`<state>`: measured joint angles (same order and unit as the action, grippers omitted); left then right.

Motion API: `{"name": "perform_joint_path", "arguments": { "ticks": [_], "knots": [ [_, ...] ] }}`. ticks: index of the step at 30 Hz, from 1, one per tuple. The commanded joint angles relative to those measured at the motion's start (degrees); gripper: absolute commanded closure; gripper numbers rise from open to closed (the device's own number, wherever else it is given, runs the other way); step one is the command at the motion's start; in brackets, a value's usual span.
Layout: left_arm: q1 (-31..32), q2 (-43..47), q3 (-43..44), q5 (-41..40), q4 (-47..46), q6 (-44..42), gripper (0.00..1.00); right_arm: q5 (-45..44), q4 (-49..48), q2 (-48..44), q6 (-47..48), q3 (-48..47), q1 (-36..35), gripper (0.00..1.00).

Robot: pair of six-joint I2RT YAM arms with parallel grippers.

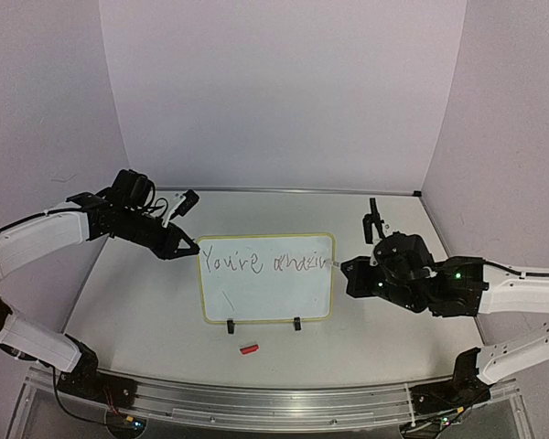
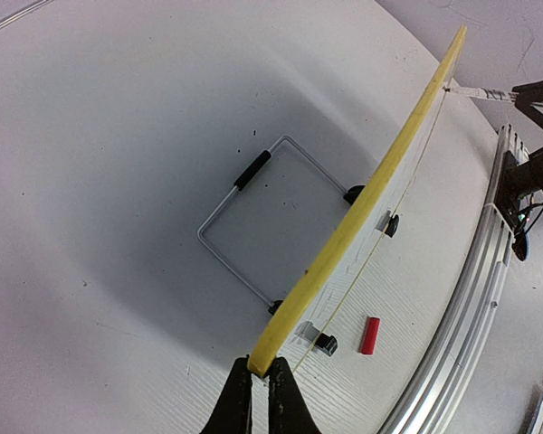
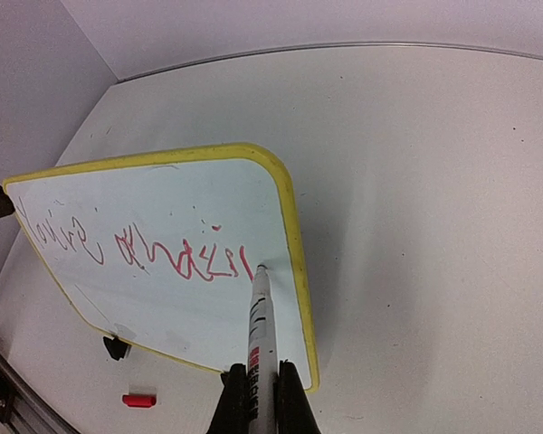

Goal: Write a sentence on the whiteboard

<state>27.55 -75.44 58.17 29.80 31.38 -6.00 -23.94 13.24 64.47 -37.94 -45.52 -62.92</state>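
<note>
Left gripper (image 2: 259,375): jaws shut down to the thickness of the frame, pinching the yellow edge of the whiteboard (image 2: 371,203) at one upper corner. From these jaws the board runs straight ahead, edge-on, standing on its long lower edge. Two black clip feet (image 2: 391,225) are on the side to the right of the jaws. A wire stand (image 2: 253,203) lies flat on the table (image 2: 100,181) to the left of them, behind the board.

Right gripper (image 3: 258,380): jaws closed narrowly on the barrel of a marker (image 3: 260,316), which projects forward from between the fingers. The tip touches the board face just ahead of the jaws, close inside the frame's right-hand edge.

The sentence (image 3: 145,249): one line visible, "You're amazin", with the last stroke ending at the marker tip. It extends left of the right jaws across the upper half of the board. The ink looks red in the right wrist view and darker in the top view. The lower half of the board is unwritten except for a short stray stroke at its left.

A small red cap (image 1: 248,348) is on the table, below and left of the right jaws, near the board's feet.
</note>
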Motion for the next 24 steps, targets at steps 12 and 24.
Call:
{"name": "perform_joint_path", "arguments": {
  "ticks": [12, 24],
  "knots": [
    [0.6, -0.9, 0.5, -1.6, 3.1, -1.2, 1.0, -2.7, -1.7, -1.2, -1.0, -0.5, 0.3, 1.0],
    [0.6, -0.9, 0.5, -1.6, 3.0, -1.3, 1.0, 0.1, -0.6, -2.8, -4.9, 3.2, 0.3, 1.0]
  ]
}}
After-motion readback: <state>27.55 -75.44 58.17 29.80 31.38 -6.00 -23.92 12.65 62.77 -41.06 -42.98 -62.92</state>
